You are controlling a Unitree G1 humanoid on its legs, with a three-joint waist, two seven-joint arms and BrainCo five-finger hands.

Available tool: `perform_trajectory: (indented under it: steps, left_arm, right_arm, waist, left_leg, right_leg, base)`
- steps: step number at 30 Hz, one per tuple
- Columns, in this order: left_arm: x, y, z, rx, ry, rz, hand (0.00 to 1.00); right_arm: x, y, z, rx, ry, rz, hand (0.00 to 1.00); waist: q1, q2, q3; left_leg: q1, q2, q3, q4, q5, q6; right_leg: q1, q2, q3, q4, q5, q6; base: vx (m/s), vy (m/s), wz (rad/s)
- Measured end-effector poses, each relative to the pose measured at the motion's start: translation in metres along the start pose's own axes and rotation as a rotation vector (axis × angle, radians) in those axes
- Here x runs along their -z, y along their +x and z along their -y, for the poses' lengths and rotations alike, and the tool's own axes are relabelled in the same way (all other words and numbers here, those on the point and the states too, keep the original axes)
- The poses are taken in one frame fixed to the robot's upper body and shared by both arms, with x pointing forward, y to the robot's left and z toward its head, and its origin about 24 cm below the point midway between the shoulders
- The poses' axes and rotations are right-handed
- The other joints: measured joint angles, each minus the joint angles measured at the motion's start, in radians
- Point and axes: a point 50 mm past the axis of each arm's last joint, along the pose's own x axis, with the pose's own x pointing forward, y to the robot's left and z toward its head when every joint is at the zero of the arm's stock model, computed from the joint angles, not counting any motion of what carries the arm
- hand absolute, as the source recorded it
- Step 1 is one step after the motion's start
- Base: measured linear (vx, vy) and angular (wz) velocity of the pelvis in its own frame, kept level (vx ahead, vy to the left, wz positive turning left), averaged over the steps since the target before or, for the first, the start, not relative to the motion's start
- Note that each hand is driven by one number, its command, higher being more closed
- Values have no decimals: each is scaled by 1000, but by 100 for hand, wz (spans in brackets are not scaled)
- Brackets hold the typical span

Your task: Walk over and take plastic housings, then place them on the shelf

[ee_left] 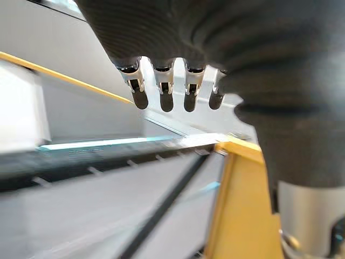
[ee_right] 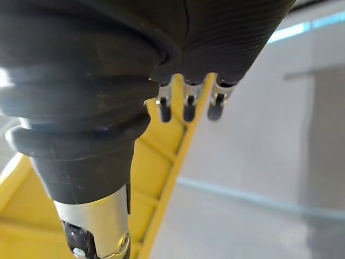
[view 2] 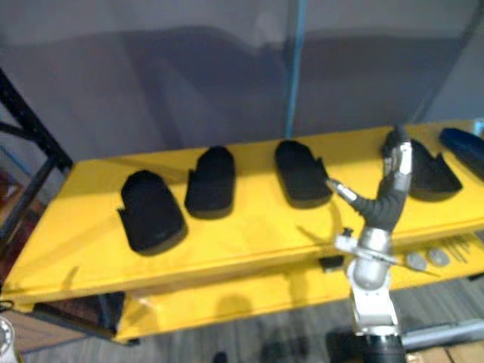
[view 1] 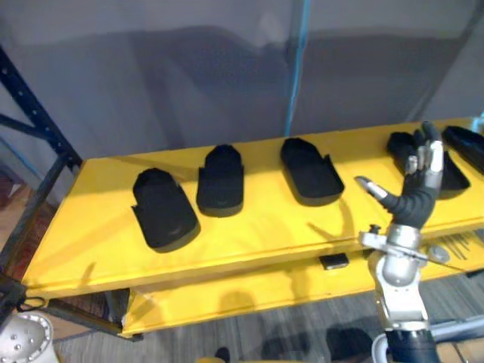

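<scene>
Several black plastic housings lie in a row on the yellow shelf board [view 1: 265, 227]: one at the left [view 1: 162, 208], one beside it [view 1: 221, 180], one in the middle [view 1: 310, 170]. Further right, another housing [view 1: 452, 172] is partly behind my right hand, and one more [view 1: 467, 144] sits at the edge. My right hand [view 1: 416, 190] is raised in front of the shelf's right part, fingers straight up, thumb out to the left, holding nothing. In the left wrist view my left hand [ee_left: 164, 86] is raised with open fingers and holds nothing.
A lower yellow board [view 1: 227, 299] juts out under the shelf, with a small black piece [view 1: 333, 262] and some metal discs [view 1: 439, 253] on it. A dark rack post [view 1: 34, 106] slants at the left. A grey wall with a light blue strip [view 1: 296, 68] stands behind.
</scene>
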Motion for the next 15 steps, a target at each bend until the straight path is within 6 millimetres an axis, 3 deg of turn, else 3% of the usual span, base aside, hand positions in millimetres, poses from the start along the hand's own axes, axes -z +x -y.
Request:
perform_trajectory:
  steps: [1, 4, 5, 7, 9, 11, 12, 15]
  left_arm:
    - [8, -7, -1, 12, 23, -63, 0]
    - [60, -36, -5, 45, 109, -356, 0]
    - [88, -55, -13, 45, 166, -506, 0]
    - [123, -90, -30, 68, 252, -731, 0]
    - [157, -146, -60, 107, 319, -1041, 0]
    - [165, -181, -76, 132, 324, -1202, 0]
    - [171, -229, -70, 255, 191, -1422, 0]
    - [171, -229, -70, 255, 191, -1422, 0]
  right_arm:
    - [-1, 1, -4, -8, 12, 3, 0]
    - [-2, 9, -13, -34, 31, 21, 0]
    - [-1, 12, -16, -43, 34, 23, 0]
    - [0, 16, -18, -46, 34, 21, 0]
    - [2, 18, -18, -45, 34, 8, 0]
    - [8, 17, -18, -52, 23, -25, 0]
    - [12, 20, -21, -104, 54, -41, 0]
    - [12, 20, -21, -104, 54, -41, 0]
  waist:
    - [1, -5, -2]
    - [9, -8, 1]
    - [9, -11, 3]
    - [16, -26, 11]
    - [15, -45, 18]
    - [17, -66, 16]
    - [-7, -106, 8]
    - [-7, -109, 6]
  left_leg:
    - [-6, -4, -16, 0, 4, 1]
    - [-7, -10, -24, 0, 4, 1]
    - [-8, -13, -33, -1, 1, 5]
    - [-9, -13, -35, -1, 1, 6]
    - [-18, -13, -36, -1, 0, 6]
    - [-23, -13, -35, -1, 0, 7]
    - [-3, 13, 58, -1, -5, 7]
    - [-3, 13, 58, -1, -5, 6]
  right_leg:
    - [2, -1, -15, 0, 0, 0]
    - [9, -5, -29, 0, 0, 0]
    - [12, -7, -36, 0, 0, 0]
    - [12, -7, -37, 0, 0, 1]
    - [5, -7, -41, -1, -1, 1]
    - [-1, -7, -41, -1, 0, 1]
    - [5, -2, -6, -2, 0, 0]
    - [5, -2, -6, -2, 0, 0]
  base:
    - [-5, 6, 27]
    - [-8, 14, 16]
    - [-4, 16, 16]
    - [-1, 6, 6]
    - [1, -3, 4]
    - [0, 0, 0]
    - [0, 0, 0]
    - [0, 0, 0]
